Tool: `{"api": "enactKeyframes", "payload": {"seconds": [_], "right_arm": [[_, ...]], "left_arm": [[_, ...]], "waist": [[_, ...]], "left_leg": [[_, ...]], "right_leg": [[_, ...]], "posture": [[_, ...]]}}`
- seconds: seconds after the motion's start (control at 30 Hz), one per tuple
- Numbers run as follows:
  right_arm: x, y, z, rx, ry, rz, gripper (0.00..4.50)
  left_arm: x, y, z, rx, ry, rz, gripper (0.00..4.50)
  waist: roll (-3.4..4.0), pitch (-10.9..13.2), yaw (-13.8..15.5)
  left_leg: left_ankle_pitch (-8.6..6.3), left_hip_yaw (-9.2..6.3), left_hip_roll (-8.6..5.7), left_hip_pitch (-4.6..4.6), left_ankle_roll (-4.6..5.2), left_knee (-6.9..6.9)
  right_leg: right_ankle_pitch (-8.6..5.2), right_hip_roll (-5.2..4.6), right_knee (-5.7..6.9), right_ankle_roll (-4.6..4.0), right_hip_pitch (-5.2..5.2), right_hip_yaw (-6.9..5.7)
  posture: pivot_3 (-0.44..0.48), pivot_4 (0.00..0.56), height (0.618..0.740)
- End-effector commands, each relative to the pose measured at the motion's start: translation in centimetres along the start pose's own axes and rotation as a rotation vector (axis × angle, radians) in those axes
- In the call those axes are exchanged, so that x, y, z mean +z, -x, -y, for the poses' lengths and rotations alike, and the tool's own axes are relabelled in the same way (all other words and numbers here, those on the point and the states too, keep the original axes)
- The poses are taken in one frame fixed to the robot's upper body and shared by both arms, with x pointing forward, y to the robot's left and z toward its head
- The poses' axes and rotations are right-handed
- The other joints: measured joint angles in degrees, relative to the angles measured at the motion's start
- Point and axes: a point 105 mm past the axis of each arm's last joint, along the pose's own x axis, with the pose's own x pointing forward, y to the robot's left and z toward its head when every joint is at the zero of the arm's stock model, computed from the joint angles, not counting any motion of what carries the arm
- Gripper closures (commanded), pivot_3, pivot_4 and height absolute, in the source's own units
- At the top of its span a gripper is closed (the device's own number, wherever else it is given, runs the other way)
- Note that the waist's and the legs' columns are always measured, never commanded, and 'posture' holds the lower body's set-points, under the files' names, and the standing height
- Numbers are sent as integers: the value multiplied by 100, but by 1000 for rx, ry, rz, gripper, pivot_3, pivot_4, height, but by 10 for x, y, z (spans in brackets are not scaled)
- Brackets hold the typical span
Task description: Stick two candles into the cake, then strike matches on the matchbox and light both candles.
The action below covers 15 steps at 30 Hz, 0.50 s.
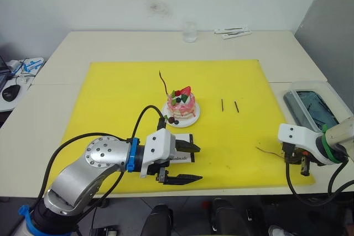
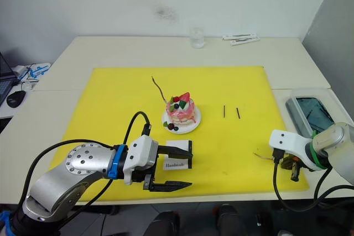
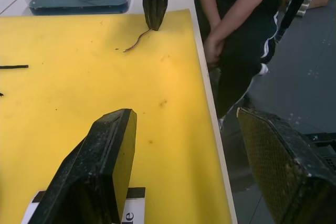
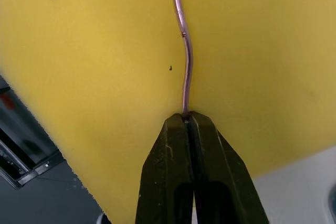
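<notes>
Your right hand [image 4: 186,119] pinches the second candle [image 4: 184,51] by one end, its length trailing over the yellow mat toward the cake [image 1: 182,105], up-left; your left hand [image 1: 185,162] gapes wide at the matchbox [image 2: 178,162].

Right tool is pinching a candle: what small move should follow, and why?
Probably lift the second candle and carry it toward the cake. The right tool is shut on its end, it lies on the yellow mat, and one candle already stands in the cake.

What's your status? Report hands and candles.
Right hand shut on second candle, low over mat. Left hand open, near matchbox. First candle in cake.
</notes>
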Motion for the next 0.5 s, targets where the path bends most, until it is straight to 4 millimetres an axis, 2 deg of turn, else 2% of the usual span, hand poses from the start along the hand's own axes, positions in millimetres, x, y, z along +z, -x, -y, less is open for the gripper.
{"api": "enactKeyframes", "payload": {"seconds": [0.03, 0.2, 0.33, 0.43, 0.5], "right_arm": [[7, 8, 3, -8, -15, 31, 4485], [28, 37, 10, -13, -57, 169, 4485], [65, 62, 10, -19, -4, 406, 4485], [119, 82, 0, -18, 89, 789, 4485], [135, 86, -1, -19, 66, 910, 4485]], "left_arm": [[8, -1, 3, -13, -35, 14, 1074], [4, 15, -4, 43, -2, -5, 1074], [3, 33, -9, 136, 32, 23, 1074], [-1, 52, -12, 249, 62, 60, 1074], [-1, 58, -15, 310, 85, 85, 1074]], "waist": [[0, 0, 0], [1, 1, -14], [1, 1, -21], [-12, -3, -36], [-13, 1, -31]], "left_leg": [[0, 0, 0, 0, 0, 0], [0, 0, 1, 1, 0, -1], [0, 0, 6, 2, 1, -3], [-1, -5, 8, 0, 1, 0], [-1, 2, 20, 3, 1, 0]], "right_leg": [[0, 0, 0, 0, 0, 0], [0, 1, 2, -1, -1, 0], [-1, 5, 3, -2, -2, 0], [-1, 7, 1, -2, 0, -3], [1, 17, 3, -5, 0, 2]], "posture": [[0, 150, 740], [0, 150, 740], [0, 150, 740], [0, 150, 740], [0, 150, 740]]}}
